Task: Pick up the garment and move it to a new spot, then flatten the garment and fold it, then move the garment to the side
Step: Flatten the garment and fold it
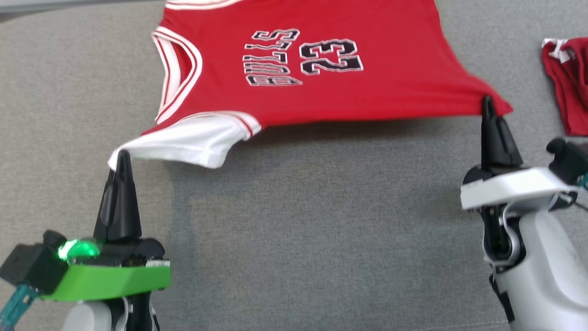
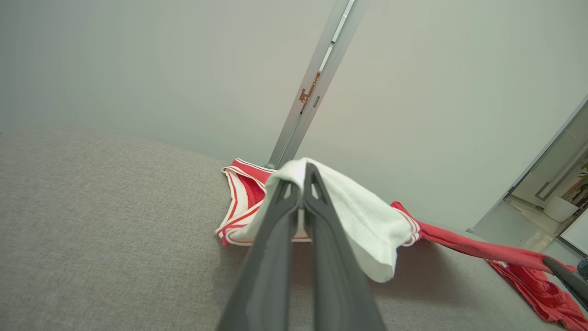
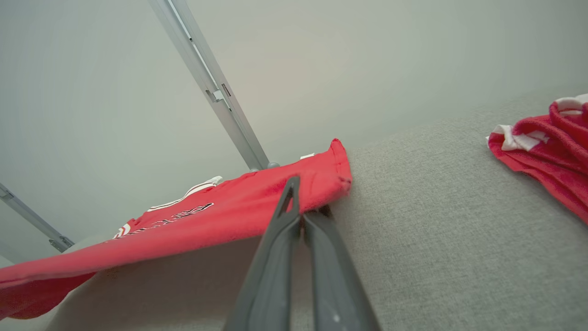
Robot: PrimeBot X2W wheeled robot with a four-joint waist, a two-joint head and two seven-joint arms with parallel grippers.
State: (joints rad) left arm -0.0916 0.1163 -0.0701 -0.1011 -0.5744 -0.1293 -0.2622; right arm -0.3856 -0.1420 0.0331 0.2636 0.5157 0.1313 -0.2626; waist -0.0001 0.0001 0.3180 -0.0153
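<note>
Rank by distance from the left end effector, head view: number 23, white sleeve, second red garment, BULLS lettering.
1. white sleeve, pinched by the left end effector.
2. BULLS lettering, middle of the jersey.
3. number 23, right of the lettering.
4. second red garment, far right edge.

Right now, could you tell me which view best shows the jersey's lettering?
The head view: the lettering on the jersey shows whole, facing the camera. The right wrist view catches it edge-on, unreadable; the left wrist view looks at the white sleeve instead.
</note>
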